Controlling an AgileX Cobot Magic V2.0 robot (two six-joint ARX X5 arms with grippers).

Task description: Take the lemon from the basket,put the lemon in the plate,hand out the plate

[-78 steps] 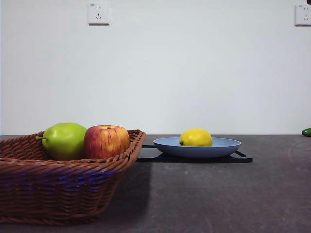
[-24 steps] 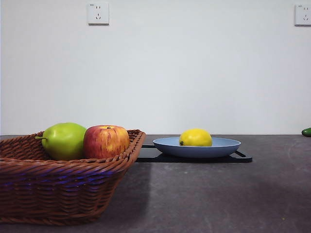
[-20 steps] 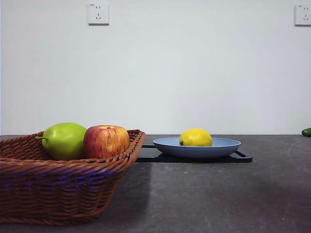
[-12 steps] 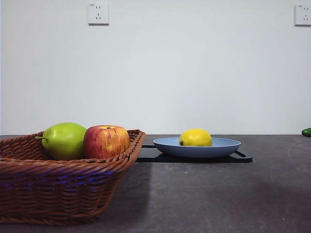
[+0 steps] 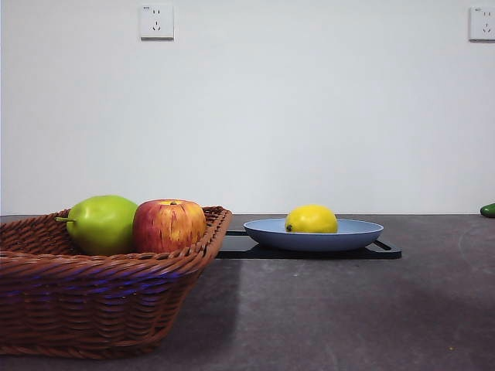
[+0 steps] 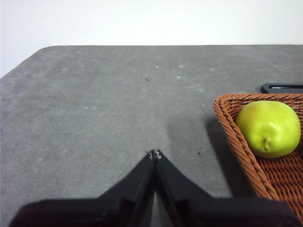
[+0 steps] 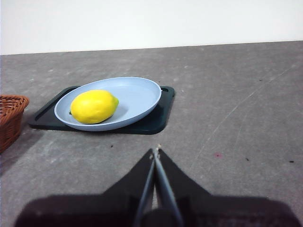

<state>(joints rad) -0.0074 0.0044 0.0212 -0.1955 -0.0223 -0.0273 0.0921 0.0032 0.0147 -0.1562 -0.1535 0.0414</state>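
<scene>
And there it was: the lemon (image 5: 312,219) sat in the plate (image 5: 356,232), a bright yellow oval lying toward one side of the light blue dish, its small dark stem end just showing in the front view. The right wrist view confirmed it, lemon (image 7: 93,106) resting on the floor of the plate (image 7: 137,94), and the plate itself sat on a flat black tray (image 7: 158,118) on the grey table (image 7: 236,123).

The right gripper (image 7: 155,152) hung back over bare table, well apart from the plate, its two black jaws pressed together tip to tip with nothing between them. The left gripper (image 6: 152,154) was the same story: jaws closed on nothing, poised above open table near the basket (image 6: 236,142).

In the basket (image 5: 100,301), the brown wicker one with sloping sides, a green pear (image 5: 100,222) and a red-yellow streaked apple (image 5: 168,225) stood side by side, touching or very nearly so. From the left wrist view only the pear (image 6: 268,127) showed, against the basket's wall.

Neither arm showed in the front view. At the far right edge of that view lay a small dark green thing (image 5: 488,209), too cropped to identify. Two wall sockets (image 5: 157,22) sat high on the white wall.
</scene>
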